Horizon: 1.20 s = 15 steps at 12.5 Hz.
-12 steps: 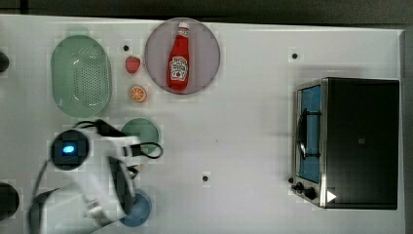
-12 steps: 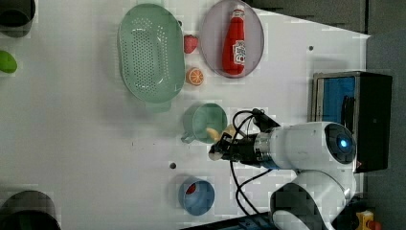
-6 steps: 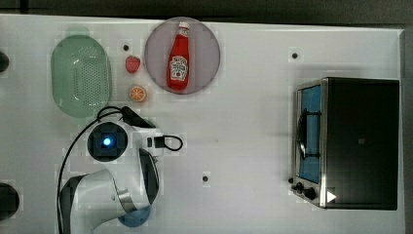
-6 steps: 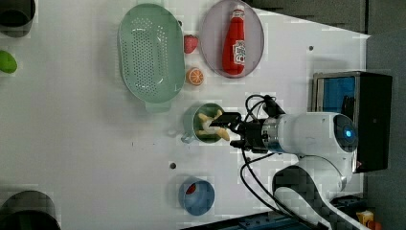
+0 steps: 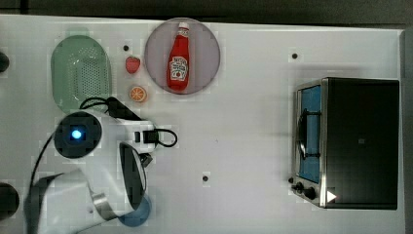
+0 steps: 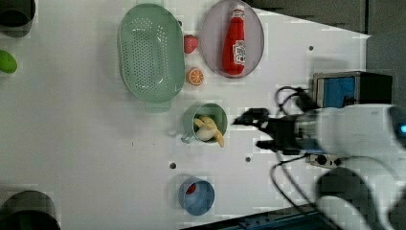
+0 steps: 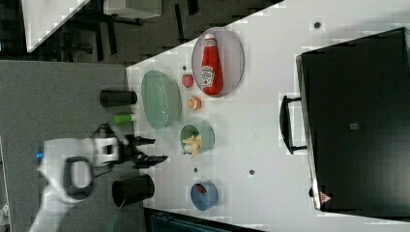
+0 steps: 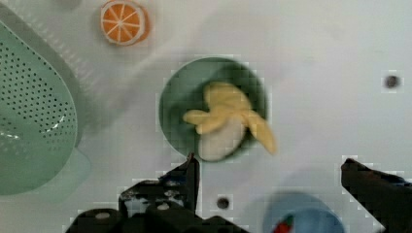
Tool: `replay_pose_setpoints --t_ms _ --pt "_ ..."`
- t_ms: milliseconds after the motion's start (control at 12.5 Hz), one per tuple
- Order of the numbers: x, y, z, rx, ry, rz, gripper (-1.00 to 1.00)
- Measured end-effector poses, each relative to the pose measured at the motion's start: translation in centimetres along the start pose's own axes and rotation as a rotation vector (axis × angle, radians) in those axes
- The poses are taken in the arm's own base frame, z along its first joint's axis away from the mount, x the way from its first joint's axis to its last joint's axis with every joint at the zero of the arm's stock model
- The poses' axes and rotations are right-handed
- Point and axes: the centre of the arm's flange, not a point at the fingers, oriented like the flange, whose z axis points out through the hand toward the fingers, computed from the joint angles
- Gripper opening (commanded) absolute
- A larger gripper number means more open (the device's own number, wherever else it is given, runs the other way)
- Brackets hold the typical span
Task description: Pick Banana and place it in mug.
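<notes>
The pale yellow banana (image 6: 208, 130) lies inside the teal-green mug (image 6: 207, 111), one peel tip hanging over the rim. The right view shows the same banana (image 7: 193, 142) in the mug (image 7: 205, 130). My gripper (image 6: 256, 130) hangs open and holds nothing, apart from the mug, on the left view's right of it. In the wrist view the banana (image 8: 223, 121) rests in the mug (image 8: 180, 102), and my two dark fingertips (image 8: 187, 174) stand wide apart on the near side of it. In the top view my white arm (image 5: 97, 161) hides the mug.
A pale-green colander (image 6: 151, 52), an orange slice (image 6: 195, 75) and a strawberry (image 6: 190, 43) lie near the mug. A ketchup bottle (image 6: 233, 40) rests on a grey plate (image 6: 210, 28). A blue bowl (image 6: 197, 196) and a toaster oven (image 5: 348, 141) also stand on the white table (image 5: 243, 122).
My gripper opened and let go of the banana, which now lies in the mug. The gripper has drawn away from the mug toward the left view's right.
</notes>
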Motion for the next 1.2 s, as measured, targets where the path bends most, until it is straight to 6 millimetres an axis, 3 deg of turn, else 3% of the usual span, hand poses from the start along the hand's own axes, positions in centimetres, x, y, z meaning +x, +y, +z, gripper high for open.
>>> replay_pose_setpoints --t_ms 160,240,320,480,560,640,720,800,1200 --pt "1.4 2.8 -8.1 0.041 0.049 0.057 1.0" --pt "3.0 5.6 -15.0 0.101 0.08 0.113 1.0" --pt "4.5 6.8 -19.7 0.176 0.112 0.148 1.0" --pt "6.6 8.6 -20.4 0.16 0.146 0.165 1.0" --pt "8.3 10.5 -19.7 0.111 0.107 0.204 1.0" --pt "11.5 14.4 -17.3 0.007 0.004 0.268 1.0" --pt "13.7 17.1 -16.6 -0.07 0.026 0.302 1.0" --pt "14.5 18.3 -16.9 -0.076 0.005 0.331 1.0" --pt "15.5 18.4 -18.9 -0.017 0.026 0.323 1.0"
